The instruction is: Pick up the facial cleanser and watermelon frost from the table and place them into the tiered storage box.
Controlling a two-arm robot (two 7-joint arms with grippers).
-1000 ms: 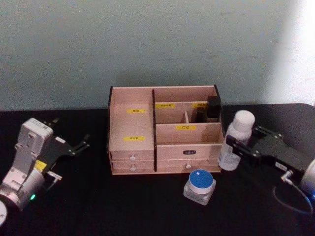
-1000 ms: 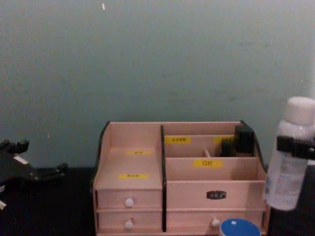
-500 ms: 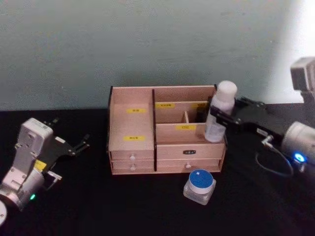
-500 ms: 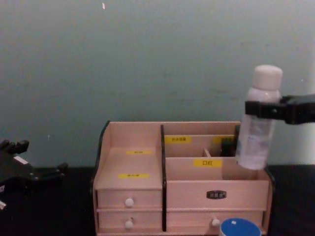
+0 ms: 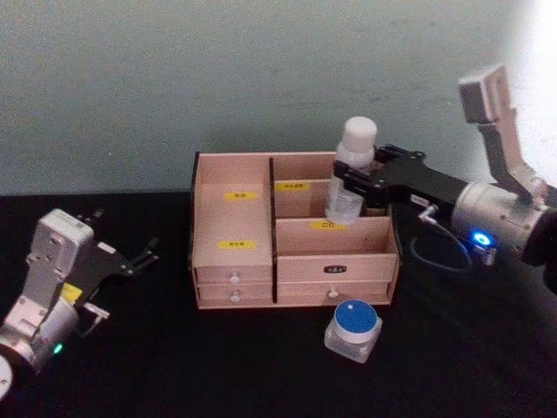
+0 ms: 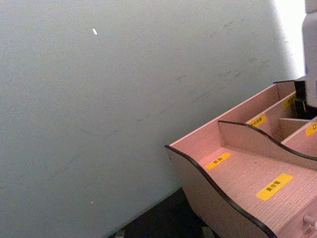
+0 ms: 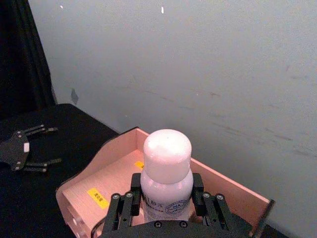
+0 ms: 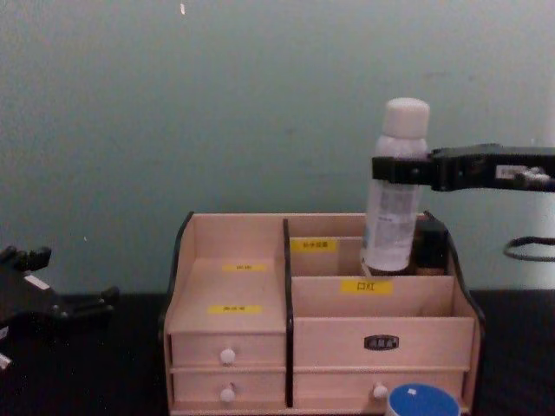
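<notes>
Far left, by the black counter (image 5: 218,374): left tool (image 5: 124,233), parked, fingers spread apart. Centre: pale pinkish wooden tiered storage box (image 5: 233,222) with yellow labels and white-knobbed drawers. Over its far right compartments: tall white cylindrical facial cleanser (image 5: 346,198), upright, off the counter, clamped below the cap by right tool (image 5: 359,177) reaching in from the right. Just near the box's right end, on the counter: squat clear blue-lidded jar of watermelon frost (image 5: 354,326).

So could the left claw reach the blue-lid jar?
Probably, though it's a stretch: the left claw sits open left of the storage box, and bare table lies between it and the jar, uncovered out front.
</notes>
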